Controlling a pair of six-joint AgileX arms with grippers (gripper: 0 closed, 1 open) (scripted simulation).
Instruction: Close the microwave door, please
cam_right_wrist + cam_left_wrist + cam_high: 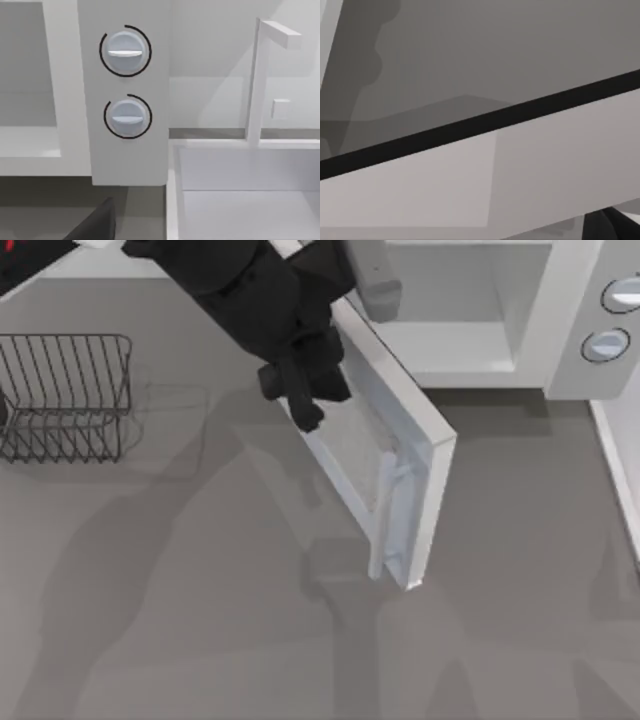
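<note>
In the top view we see the microwave (pixel 500 330) at the upper right of the frame, its 2 knobs (pixel 607 343) on the side panel at the far right edge. The microwave door (pixel 375 445) swings out from the cavity's left side toward the frame's centre. Our left gripper (pixel 300 400) sits just left of the door. A wire rack (pixel 65 395) stands on the table (pixel 200 620) at the left edge.
</note>
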